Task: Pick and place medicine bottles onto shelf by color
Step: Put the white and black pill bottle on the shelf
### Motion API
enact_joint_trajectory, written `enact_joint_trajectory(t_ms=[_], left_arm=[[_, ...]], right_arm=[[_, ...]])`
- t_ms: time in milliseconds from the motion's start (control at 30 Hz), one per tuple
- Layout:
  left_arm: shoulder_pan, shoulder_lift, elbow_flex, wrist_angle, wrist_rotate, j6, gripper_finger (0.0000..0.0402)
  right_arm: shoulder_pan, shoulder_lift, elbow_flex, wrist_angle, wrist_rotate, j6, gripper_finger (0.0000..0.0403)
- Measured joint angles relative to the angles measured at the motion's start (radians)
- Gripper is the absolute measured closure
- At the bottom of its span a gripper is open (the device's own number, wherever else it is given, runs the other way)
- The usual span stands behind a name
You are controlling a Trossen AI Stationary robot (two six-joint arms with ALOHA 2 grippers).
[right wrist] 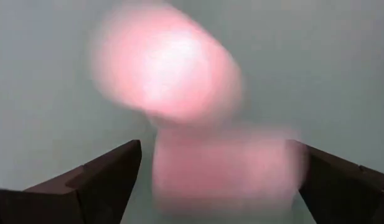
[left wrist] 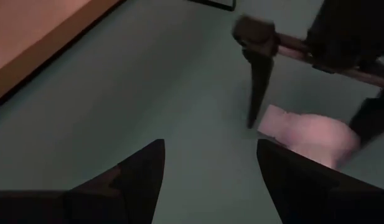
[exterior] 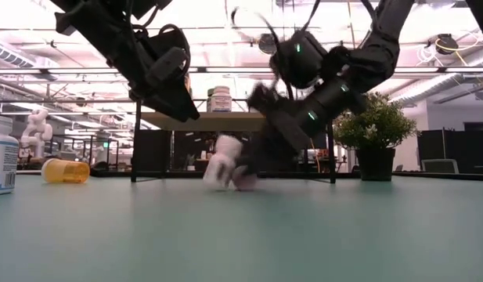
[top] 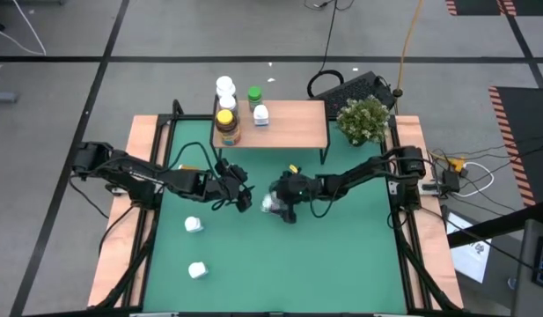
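A white medicine bottle [top: 269, 204] lies on the green table at mid-table, blurred in the right wrist view [right wrist: 179, 68]. My right gripper [right wrist: 220, 158] stands open around it, one finger on either side. My left gripper [top: 243, 197] hangs open just to the bottle's left with nothing between its fingers [left wrist: 142, 174]. The wooden shelf [top: 293, 123] stands at the far edge. On its left part stand two white bottles [top: 225, 88], an amber one with a yellow lid [top: 225, 125], a green one [top: 254, 95] and a white one with a blue label [top: 260, 114]. My right gripper has the white bottle [exterior: 224, 160] between its open fingers, which come slanting down from the table's right side. I cannot tell whether either finger [right wrist: 104, 174] touches it. The bottle rests tilted on the table.
Two more white bottles [top: 193, 224] [top: 197, 269] stand on the near left of the table. An orange bottle [exterior: 65, 171] lies on its side at the left. A potted plant [top: 363, 119] stands at the far right corner. The shelf's right half is bare.
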Motion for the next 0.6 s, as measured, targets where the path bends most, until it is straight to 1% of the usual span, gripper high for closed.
enact_joint_trajectory(t_ms=[67,167,267,367,500,533,600], left_arm=[[-0.006,0.0,0.0,-0.006,0.004,-0.006,0.0147],[-0.012,0.0,0.0,-0.006,0.007,-0.005,0.0147],[-0.013,0.0,0.001,-0.004,0.009,0.002,0.0147],[-0.015,0.0,0.001,-0.009,0.015,0.003,0.0147],[-0.026,0.0,0.001,-0.031,0.018,0.003,0.0147],[-0.029,0.0,0.001,-0.035,0.018,0.003,0.0147],[-0.032,0.0,0.001,-0.038,0.019,0.0,0.0147]], right_arm=[[0.005,-0.01,0.001,-0.05,-0.022,0.03,0.0016],[0.019,-0.022,-0.002,-0.069,-0.024,0.054,0.0016],[0.033,-0.024,-0.003,-0.033,-0.029,0.025,0.0016],[0.047,-0.025,-0.002,-0.026,-0.028,-0.056,0.0016],[0.072,-0.03,-0.003,-0.042,-0.028,-0.217,0.0016],[0.08,-0.037,-0.003,-0.044,-0.035,-0.245,0.0016],[0.095,-0.065,-0.003,-0.047,-0.092,-0.292,0.0016]])
